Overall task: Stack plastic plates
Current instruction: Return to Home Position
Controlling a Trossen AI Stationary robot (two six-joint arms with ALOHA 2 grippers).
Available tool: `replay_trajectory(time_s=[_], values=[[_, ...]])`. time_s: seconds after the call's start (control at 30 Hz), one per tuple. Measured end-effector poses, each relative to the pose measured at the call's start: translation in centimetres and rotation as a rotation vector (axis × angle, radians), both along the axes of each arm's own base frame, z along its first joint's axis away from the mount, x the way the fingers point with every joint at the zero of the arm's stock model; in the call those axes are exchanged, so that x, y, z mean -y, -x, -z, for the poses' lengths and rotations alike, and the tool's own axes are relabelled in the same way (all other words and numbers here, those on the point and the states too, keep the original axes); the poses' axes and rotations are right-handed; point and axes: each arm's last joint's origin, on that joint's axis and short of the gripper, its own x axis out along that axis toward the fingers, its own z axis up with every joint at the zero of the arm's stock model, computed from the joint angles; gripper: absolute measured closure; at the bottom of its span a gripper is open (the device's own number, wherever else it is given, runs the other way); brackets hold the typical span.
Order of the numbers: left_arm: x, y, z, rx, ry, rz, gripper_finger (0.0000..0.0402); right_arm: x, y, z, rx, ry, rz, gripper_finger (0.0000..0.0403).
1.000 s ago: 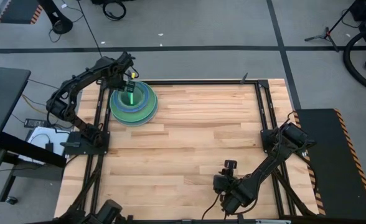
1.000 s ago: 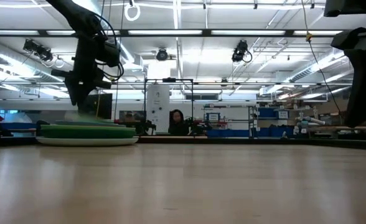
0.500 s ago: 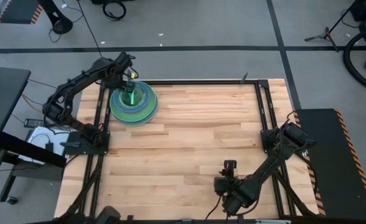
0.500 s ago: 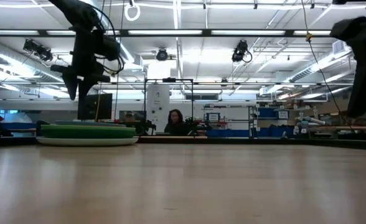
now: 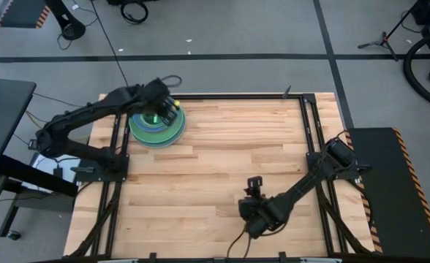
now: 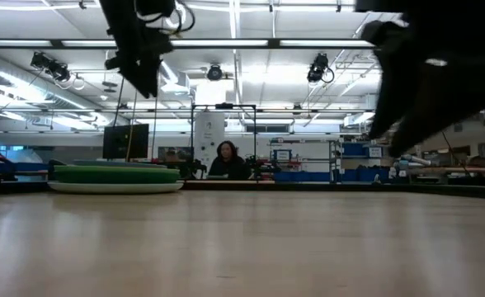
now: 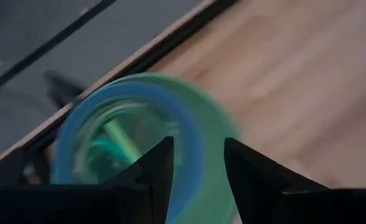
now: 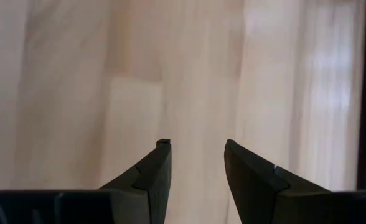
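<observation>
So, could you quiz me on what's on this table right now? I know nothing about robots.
1. True or false: the left claw is gripping a plate.
2. Where is the stack of plates? A) in a corner of the table on the left arm's side; B) mid-table; C) under the right claw.
3. Is the right claw open or shut?
Key: 1 false, it hangs open and empty above the stack. 2 A. 3 open, over bare wood.
</observation>
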Motion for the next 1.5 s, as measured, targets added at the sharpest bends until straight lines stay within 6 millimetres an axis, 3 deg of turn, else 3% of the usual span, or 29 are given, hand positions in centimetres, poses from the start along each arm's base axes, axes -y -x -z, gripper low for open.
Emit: replay_trajectory(time_s=[0.27, 0.4, 0.53, 0.67, 0.87, 1.0, 1.13, 1.27, 1.5], values=[[6.4, -4.2, 0.2, 0.087, -0.064, 0.288, 0.0253, 1.3, -3.9, -0.4, 0.116, -0.034, -0.133, 0.0248], [8.6, -4.3, 2.8, 0.122, -0.087, 0.369, 0.0253, 1.7, -5.7, -0.9, 0.2, -0.06, -0.193, 0.0248], [10.1, -2.9, 7.6, 0.173, -0.057, 0.386, 0.0253, 1.9, -6.6, -1.4, 0.236, -0.099, -0.24, 0.0248], [12.7, -2.3, 10.7, 0.422, -0.044, 0.534, 0.0253, 2.5, -6.4, -2.3, 0.224, -0.077, -0.257, 0.0248], [16.4, -1.4, 11.5, 0.8, -0.208, 0.783, 0.0253, 5.9, -6.2, -5.7, 0.261, -0.116, -0.227, 0.0248], [18.0, -0.6, 11.7, 0.883, -0.256, 0.884, 0.0253, 9.3, -5.8, -8.0, 0.382, -0.167, -0.224, 0.0248], [19.5, 0.1, 11.4, 0.976, -0.269, 0.957, 0.0253, 13.2, -5.3, -10.1, 0.649, -0.22, -0.243, 0.0248], [20.6, 0.6, 10.3, 1.097, -0.273, 0.985, 0.0253, 16.7, -3.9, -10.5, 0.883, -0.279, -0.233, 0.0248], [20.6, 0.6, 10.0, 1.118, -0.305, 0.963, 0.0253, 18.9, -0.5, -10.4, 1.049, -0.251, -0.194, 0.0248]])
